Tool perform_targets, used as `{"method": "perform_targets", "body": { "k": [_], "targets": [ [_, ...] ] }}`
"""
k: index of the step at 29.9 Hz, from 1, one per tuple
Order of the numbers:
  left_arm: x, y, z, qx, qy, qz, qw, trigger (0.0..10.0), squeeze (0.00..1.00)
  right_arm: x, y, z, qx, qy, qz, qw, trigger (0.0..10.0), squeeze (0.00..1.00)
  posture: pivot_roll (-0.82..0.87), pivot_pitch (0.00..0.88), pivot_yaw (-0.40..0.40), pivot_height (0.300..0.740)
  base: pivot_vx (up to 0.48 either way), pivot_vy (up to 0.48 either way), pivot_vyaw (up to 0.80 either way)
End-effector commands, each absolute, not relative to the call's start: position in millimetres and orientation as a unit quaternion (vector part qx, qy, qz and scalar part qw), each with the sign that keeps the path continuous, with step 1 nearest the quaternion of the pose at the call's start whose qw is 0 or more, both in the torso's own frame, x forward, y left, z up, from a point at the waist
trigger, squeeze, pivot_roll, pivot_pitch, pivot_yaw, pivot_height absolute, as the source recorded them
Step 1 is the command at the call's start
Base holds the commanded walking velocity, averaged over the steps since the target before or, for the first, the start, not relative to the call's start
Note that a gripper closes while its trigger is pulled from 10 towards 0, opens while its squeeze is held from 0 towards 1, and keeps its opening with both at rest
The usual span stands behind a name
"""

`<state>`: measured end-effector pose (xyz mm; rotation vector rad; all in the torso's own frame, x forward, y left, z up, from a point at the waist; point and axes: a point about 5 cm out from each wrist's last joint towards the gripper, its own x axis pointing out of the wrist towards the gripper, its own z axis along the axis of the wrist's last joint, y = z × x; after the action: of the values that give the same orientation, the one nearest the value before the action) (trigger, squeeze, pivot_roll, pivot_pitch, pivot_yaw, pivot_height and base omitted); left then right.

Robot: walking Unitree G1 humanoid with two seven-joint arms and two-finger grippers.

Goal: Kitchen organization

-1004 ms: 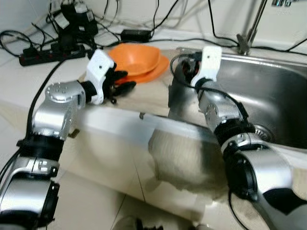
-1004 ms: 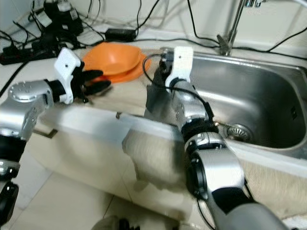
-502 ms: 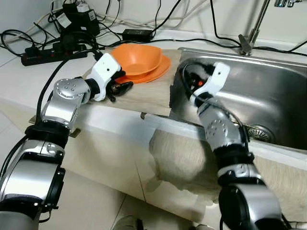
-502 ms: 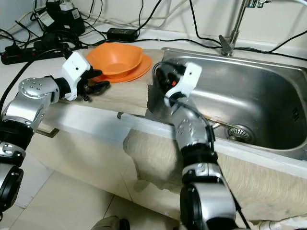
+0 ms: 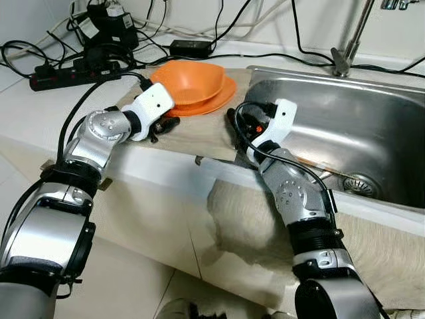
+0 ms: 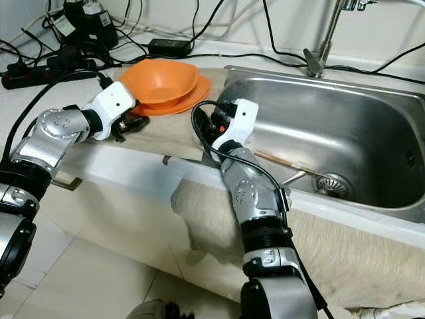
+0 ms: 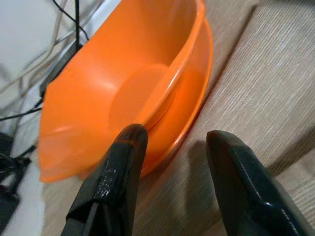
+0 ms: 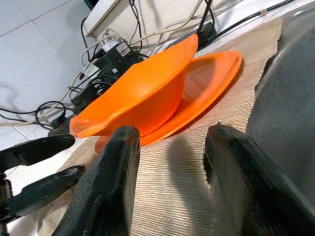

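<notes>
An orange bowl (image 5: 189, 78) sits in an orange plate (image 5: 218, 100) on a beige mat (image 5: 199, 131) left of the sink. My left gripper (image 5: 165, 124) hovers just above the mat just in front of the plate, open and empty. In the left wrist view the left gripper (image 7: 177, 137) points at the bowl (image 7: 123, 83) and plate (image 7: 199, 83), one fingertip close to the plate's rim. My right gripper (image 5: 234, 121) hangs at the sink's left rim, open and empty. The right wrist view has the right gripper (image 8: 174, 133) facing the bowl (image 8: 142, 93) across the mat.
A steel sink (image 5: 378, 123) with a faucet (image 5: 345, 46) fills the right side; a thin stick (image 5: 317, 165) lies near its drain (image 5: 362, 186). A power strip (image 5: 70, 74), adapters and tangled cables crowd the back of the counter. The counter's front edge runs below both grippers.
My right gripper has swung from inside the sink's left end to its left rim, turning toward the bowl. The left gripper stayed by the plate, its wrist turned slightly.
</notes>
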<state>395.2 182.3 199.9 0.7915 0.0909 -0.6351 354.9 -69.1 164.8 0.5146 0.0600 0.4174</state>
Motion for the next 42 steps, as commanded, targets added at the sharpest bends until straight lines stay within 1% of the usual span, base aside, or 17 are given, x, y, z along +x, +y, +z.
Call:
{"method": "perform_targets", "body": {
  "k": [1, 5, 7, 8, 9, 10, 18, 30, 31, 32, 42],
  "targets": [
    [398.7, 177.9, 207.0, 0.405, 0.031, -0.298, 0.864, 10.0, 0.00, 352.2, -65.7, 167.5, 0.247, 0.030, 0.210, 0.946, 10.0, 0.00, 0.01, 0.000, 0.085, 0.740, 0.000, 0.000, 0.00],
    [401.4, 174.3, 211.8, 0.420, 0.017, -0.290, 0.860, 10.0, 0.00, 349.4, -62.9, 168.4, 0.241, 0.030, 0.215, 0.946, 10.0, 0.00, 0.01, 0.000, 0.088, 0.740, 0.000, 0.000, 0.00],
    [402.6, 173.9, 216.6, 0.412, 0.007, -0.283, 0.866, 10.0, 0.00, 348.9, -62.6, 168.4, 0.240, 0.030, 0.215, 0.946, 10.0, 0.00, 0.01, 0.001, 0.092, 0.740, 0.000, 0.000, 0.00],
    [403.3, 173.8, 219.9, 0.405, 0.000, -0.279, 0.870, 10.0, 0.49, 348.6, -62.5, 168.0, 0.240, 0.031, 0.215, 0.946, 10.0, 0.00, 0.01, 0.001, 0.092, 0.740, 0.000, 0.000, 0.00],
    [403.8, 173.7, 222.6, 0.398, -0.005, -0.276, 0.875, 10.0, 0.49, 348.4, -62.5, 167.7, 0.240, 0.031, 0.215, 0.946, 10.0, 0.00, 0.01, 0.001, 0.092, 0.740, 0.000, 0.000, 0.00],
    [404.9, 172.6, 229.3, 0.385, -0.019, -0.271, 0.882, 10.0, 1.00, 347.8, -62.8, 165.5, 0.238, 0.034, 0.213, 0.947, 10.0, 0.00, 0.01, 0.003, 0.091, 0.740, 0.000, 0.000, 0.00],
    [406.4, 168.6, 237.5, 0.375, -0.039, -0.272, 0.885, 10.0, 1.00, 345.7, -61.1, 160.0, 0.228, 0.046, 0.216, 0.948, 10.0, 0.00, 0.01, 0.005, 0.087, 0.740, 0.000, 0.000, 0.00],
    [405.5, 172.4, 229.5, 0.388, -0.010, -0.288, 0.875, 10.0, 1.00, 345.3, -57.8, 159.3, 0.224, 0.049, 0.221, 0.948, 10.0, 0.00, 0.01, 0.008, 0.093, 0.740, 0.000, 0.000, 0.00],
    [405.2, 172.9, 228.1, 0.389, -0.004, -0.293, 0.873, 10.0, 0.33, 345.1, -57.6, 159.2, 0.224, 0.049, 0.221, 0.948, 10.0, 0.00, 0.01, 0.008, 0.093, 0.740, 0.000, 0.000, 0.00],
    [404.1, 172.9, 225.7, 0.377, 0.007, -0.311, 0.872, 10.0, 0.00, 344.8, -57.3, 159.7, 0.225, 0.049, 0.222, 0.947, 10.0, 0.00, 0.01, 0.007, 0.094, 0.740, 0.000, 0.000, 0.00],
    [404.3, 175.3, 222.4, 0.393, 0.022, -0.310, 0.865, 10.0, 0.00, 344.1, -56.1, 165.9, 0.226, 0.041, 0.228, 0.946, 10.0, 0.00, 0.01, 0.001, 0.096, 0.740, 0.000, 0.000, 0.00]
  ]
}}
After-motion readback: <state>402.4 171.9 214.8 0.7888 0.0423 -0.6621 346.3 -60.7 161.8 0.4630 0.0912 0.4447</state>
